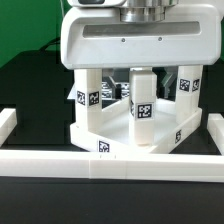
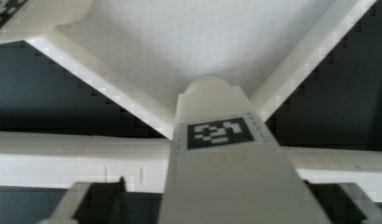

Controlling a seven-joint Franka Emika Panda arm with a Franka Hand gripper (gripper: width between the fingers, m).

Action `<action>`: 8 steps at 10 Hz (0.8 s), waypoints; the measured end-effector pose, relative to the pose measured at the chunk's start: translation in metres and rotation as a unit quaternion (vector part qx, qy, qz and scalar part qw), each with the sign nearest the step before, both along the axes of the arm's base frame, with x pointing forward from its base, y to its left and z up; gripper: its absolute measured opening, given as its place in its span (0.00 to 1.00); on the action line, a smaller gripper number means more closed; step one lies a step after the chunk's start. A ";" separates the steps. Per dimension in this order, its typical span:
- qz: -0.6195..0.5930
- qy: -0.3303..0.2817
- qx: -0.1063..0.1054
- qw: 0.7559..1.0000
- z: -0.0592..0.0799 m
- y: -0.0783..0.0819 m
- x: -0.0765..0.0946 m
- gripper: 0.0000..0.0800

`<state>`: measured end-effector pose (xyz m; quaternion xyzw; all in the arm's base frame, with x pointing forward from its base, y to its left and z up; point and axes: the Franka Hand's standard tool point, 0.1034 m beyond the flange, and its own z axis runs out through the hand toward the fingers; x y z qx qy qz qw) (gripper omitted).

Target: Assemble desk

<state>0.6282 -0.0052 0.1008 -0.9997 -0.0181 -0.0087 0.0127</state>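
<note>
Gripper [image 1: 143, 68] fingers straddle one upright white square tagged leg [image 1: 143, 100] on the white plastic desk top [image 1: 110, 135]; grip cannot be told.

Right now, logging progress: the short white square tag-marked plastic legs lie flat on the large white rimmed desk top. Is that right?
Not quite: the short white square tag-marked legs stand upright on the large white rimmed desk top, not flat, as the exterior view shows.
</note>
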 end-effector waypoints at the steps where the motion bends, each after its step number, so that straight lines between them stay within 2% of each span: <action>1: 0.000 0.000 0.000 1.000 0.000 0.000 0.000 0.36; 4: -0.019 0.001 0.001 1.000 0.000 0.000 0.000 0.36; 8: -0.160 0.004 0.005 0.987 0.000 0.001 0.000 0.36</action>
